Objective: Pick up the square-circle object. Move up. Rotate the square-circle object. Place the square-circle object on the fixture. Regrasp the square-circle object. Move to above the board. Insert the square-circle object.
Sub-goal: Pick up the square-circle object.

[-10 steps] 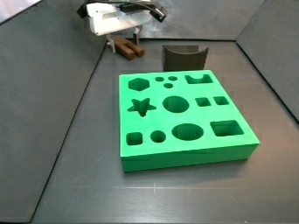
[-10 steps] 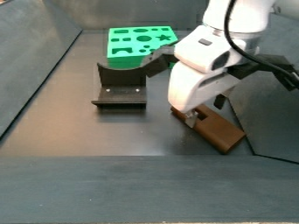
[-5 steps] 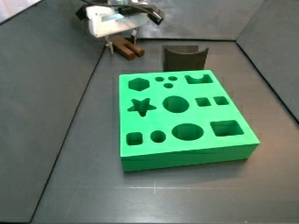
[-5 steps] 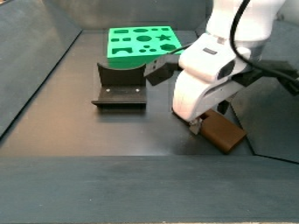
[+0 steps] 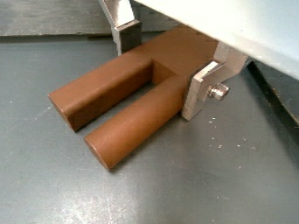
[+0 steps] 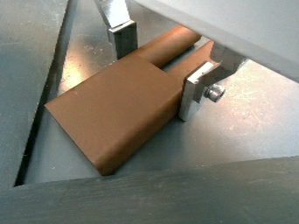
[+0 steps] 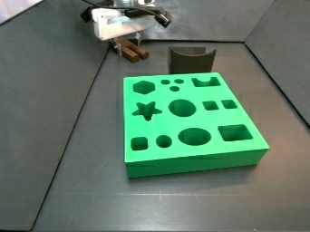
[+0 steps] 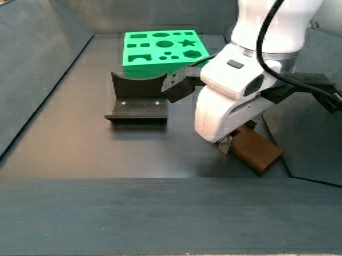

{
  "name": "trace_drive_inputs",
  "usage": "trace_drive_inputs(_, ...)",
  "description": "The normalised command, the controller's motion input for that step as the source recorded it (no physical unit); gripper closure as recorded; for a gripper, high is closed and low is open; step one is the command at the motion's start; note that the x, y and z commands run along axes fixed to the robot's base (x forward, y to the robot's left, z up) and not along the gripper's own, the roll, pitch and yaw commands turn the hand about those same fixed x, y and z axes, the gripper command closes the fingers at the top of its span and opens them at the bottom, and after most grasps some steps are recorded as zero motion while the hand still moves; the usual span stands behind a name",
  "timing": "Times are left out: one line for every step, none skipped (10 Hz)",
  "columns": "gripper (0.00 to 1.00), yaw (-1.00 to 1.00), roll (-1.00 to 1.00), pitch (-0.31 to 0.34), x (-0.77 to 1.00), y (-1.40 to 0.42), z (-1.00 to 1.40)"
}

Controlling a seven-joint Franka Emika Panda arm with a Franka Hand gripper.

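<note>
The square-circle object, a brown block with two parallel legs, lies flat on the dark floor by the wall. My gripper is down around its middle. One silver finger stands against one side, and its partner stands beside the opposite side with a thin gap; the jaws are open. In a side view the gripper hides much of the block. The fixture stands between the block and the green board.
A wall edge runs close along the block. Slanted grey walls enclose the floor in both side views. The white arm body and black cables hang over the block.
The gripper has come down lower over the brown block, so that its fingers now flank it. The block, fixture and board have not moved.
</note>
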Motion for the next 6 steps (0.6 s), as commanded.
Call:
trace_drive_inputs(1.00,0.00,0.00,0.000,0.00,0.00,0.00)
trace_drive_inputs(1.00,0.00,0.00,0.000,0.00,0.00,0.00)
trace_drive_inputs(1.00,0.00,0.00,0.000,0.00,0.00,0.00)
trace_drive_inputs(1.00,0.00,0.00,0.000,0.00,0.00,0.00)
trace_drive_inputs(1.00,0.00,0.00,0.000,0.00,0.00,0.00)
trace_drive_inputs(1.00,0.00,0.00,0.000,0.00,0.00,0.00)
